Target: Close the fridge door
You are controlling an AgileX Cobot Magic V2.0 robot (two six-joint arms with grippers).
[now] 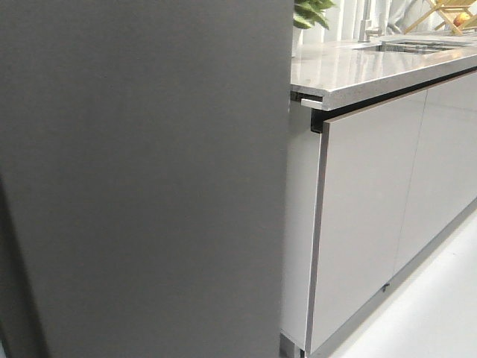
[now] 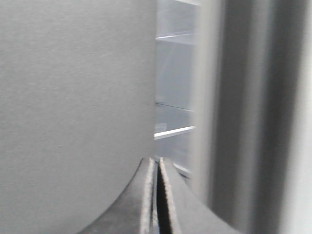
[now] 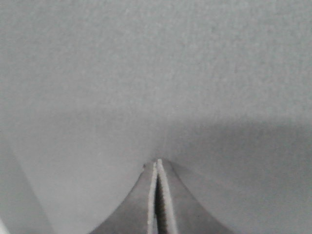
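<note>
Door [image 1: 141,179] fills left of front view, dark grey slab, free edge right by pale cabinet [image 1: 365,224] under counter [image 1: 350,71]. Probably heavy, stiff, smooth face, so no grabbing, just flat push near free edge. Left gripper [image 2: 156,195] fingers pressed together, tips at door edge, fridge shelves [image 2: 174,130] showing through gap, so not shut yet. Right gripper [image 3: 158,195] fingers together too, nose against door face.

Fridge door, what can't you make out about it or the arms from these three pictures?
- Front view: the fridge door fills the left side; both arms and whatever lies behind it are hidden.
- Left wrist view: the shelves past the door's edge are blurred; contents unreadable.
- Right wrist view: only door surface beyond the shut right end effector; contact unclear.
- Left end effector: shut; contact unclear.
</note>
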